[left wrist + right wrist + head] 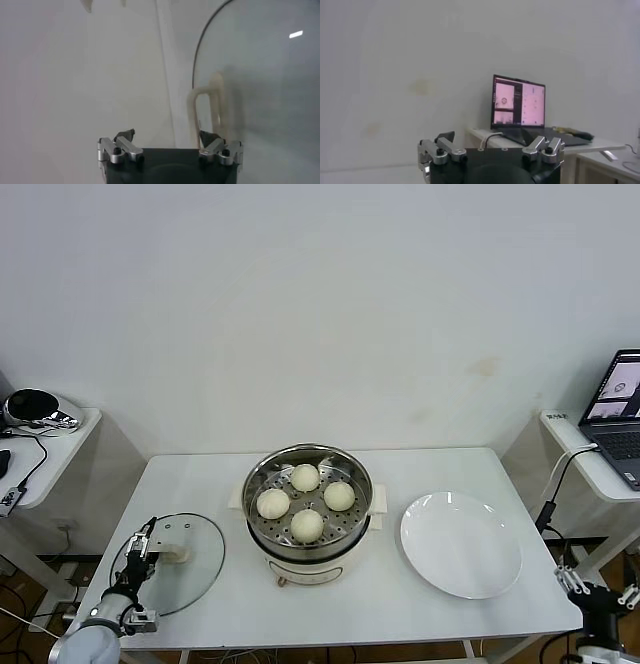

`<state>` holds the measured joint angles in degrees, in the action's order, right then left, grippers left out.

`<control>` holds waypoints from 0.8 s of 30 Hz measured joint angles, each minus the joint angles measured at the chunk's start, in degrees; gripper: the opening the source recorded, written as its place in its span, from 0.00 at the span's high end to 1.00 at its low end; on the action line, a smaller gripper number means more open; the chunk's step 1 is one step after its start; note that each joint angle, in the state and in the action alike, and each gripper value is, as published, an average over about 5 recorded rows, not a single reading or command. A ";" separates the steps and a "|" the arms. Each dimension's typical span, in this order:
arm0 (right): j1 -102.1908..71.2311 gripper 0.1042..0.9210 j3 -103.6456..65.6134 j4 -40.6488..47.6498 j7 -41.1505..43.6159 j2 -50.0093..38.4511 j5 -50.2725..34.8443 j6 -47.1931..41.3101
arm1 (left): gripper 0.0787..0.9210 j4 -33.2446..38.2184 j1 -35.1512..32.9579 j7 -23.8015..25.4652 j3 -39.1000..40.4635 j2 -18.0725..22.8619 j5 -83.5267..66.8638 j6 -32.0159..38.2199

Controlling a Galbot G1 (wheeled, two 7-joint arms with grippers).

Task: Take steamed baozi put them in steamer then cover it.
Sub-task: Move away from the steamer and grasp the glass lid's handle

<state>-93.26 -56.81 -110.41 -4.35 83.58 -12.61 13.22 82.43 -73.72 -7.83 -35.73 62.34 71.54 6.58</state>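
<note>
Four steamed baozi [305, 477] lie on the perforated tray of the open steamer [254, 484] at the middle of the table. The cover [195, 569], a glass lid, lies flat on the table to the left of the steamer, its cream handle [176, 554] up. My left gripper [140, 550] is open over the lid, close to its handle. In the left wrist view the handle [216, 100] stands just ahead of one fingertip of the left gripper [166, 135], over the glass [260, 75], and nothing is between the jaws. My right gripper [598, 594] is held well above table height, off the table's right front corner, open and empty [487, 135].
A white plate [462, 544] lies to the right of the steamer. A laptop [620, 409] stands on a side table at the right and also shows in the right wrist view [518, 102]. A small table with a dark object [30, 406] is at the left.
</note>
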 measured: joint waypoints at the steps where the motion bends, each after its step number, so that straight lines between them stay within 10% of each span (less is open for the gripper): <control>1: -0.01 0.12 0.04 0.06 -0.03 0.03 0.05 0.03 | 0.12 -0.35 0.37 -0.01 0.14 0.06 0.06 0.03; 7: -0.23 0.12 0.33 0.24 -0.14 0.17 0.30 0.23 | 0.19 -1.83 1.66 -0.15 0.58 0.37 0.18 0.38; 24: -1.08 0.12 1.82 -0.73 -0.49 0.04 1.19 0.03 | 0.77 -1.96 1.27 -1.67 0.46 0.82 -1.07 1.77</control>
<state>-94.34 -54.99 -111.14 -4.85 83.62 -11.42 13.25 80.47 -72.45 -9.50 -35.27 63.16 70.48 8.34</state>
